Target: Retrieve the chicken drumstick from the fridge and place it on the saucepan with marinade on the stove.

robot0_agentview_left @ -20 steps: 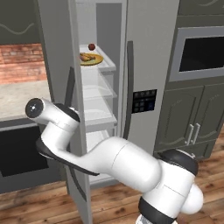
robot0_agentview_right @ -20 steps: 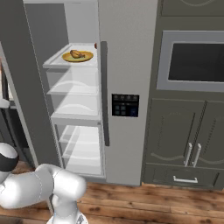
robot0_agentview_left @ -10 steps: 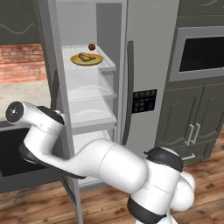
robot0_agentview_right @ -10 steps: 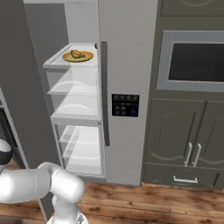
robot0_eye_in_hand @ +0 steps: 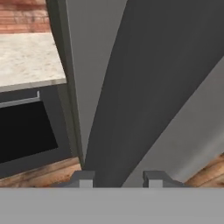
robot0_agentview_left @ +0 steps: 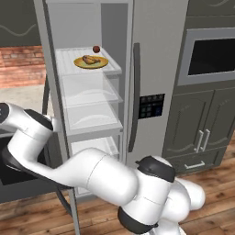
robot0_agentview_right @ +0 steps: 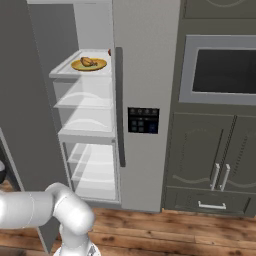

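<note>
The fridge stands with its left door swung wide open. On its top shelf the golden-brown chicken drumstick lies on a yellow plate. My gripper is shut on the left door's dark vertical handle, which runs up between the two fingertips. The arm reaches far to the left, past the door's edge. The saucepan and the stove are out of view.
A small dark red ball sits behind the plate. The lower shelves are bare. A built-in wall oven and grey cabinets stand right of the fridge. Left of the door are a speckled counter and a dark appliance front.
The arm has swung further left with the handle in its grip, and the left fridge door has opened wider, showing more of the shelves.
</note>
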